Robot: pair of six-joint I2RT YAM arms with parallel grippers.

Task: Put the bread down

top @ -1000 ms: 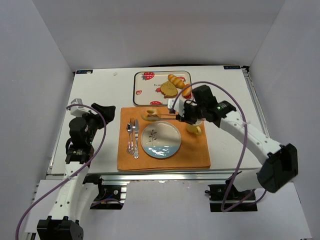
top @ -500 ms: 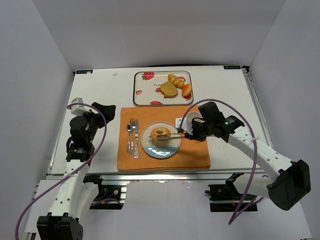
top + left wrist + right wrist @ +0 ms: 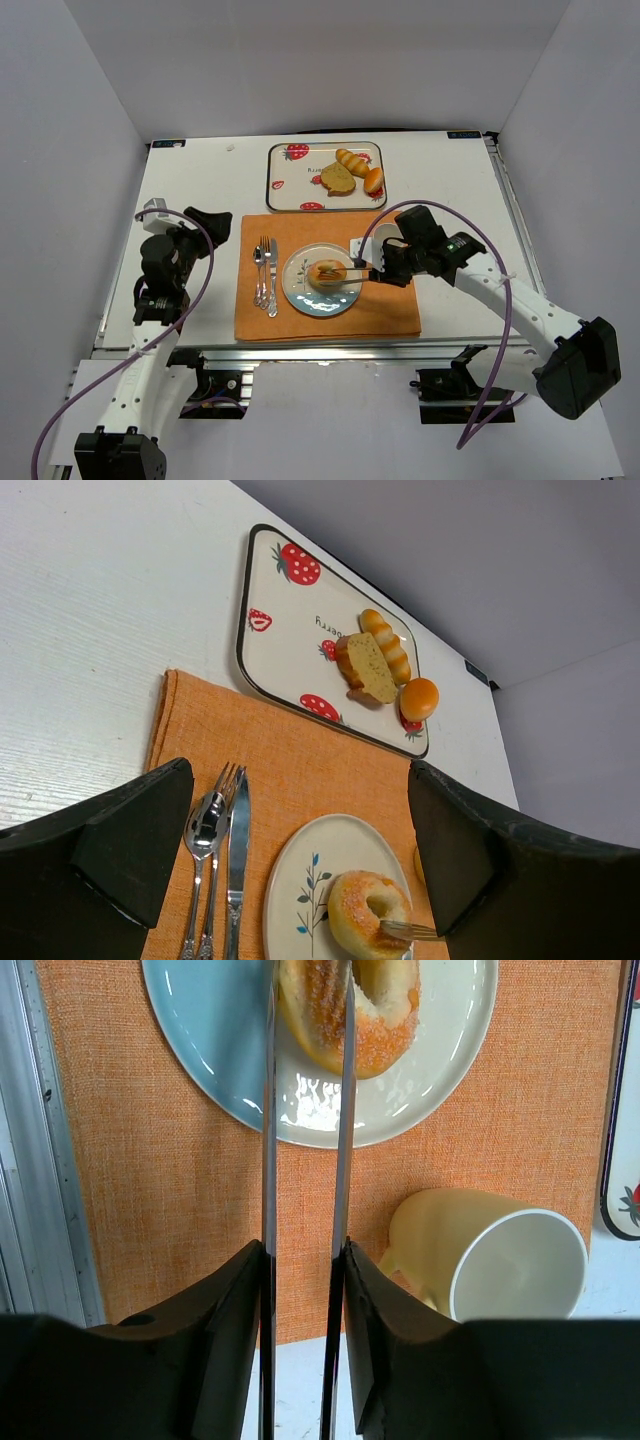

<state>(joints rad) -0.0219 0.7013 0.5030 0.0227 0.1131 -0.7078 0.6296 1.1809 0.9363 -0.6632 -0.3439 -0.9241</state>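
Note:
The bread, a small glazed ring, lies on the pale plate. My right gripper is shut on a pair of metal tongs. The two blades of the tongs straddle one side of the ring, and one tip lies by its hole. My left gripper is open and holds nothing, left of the orange mat.
A strawberry tray at the back holds a toast slice, a ridged roll and a small bun. A fork, spoon and knife lie left of the plate on the orange mat. A yellow cup lies by my right gripper.
My right gripper brought the bread in the tongs from the mat's back edge down onto the plate. The tong blades have spread a little since half a second ago.

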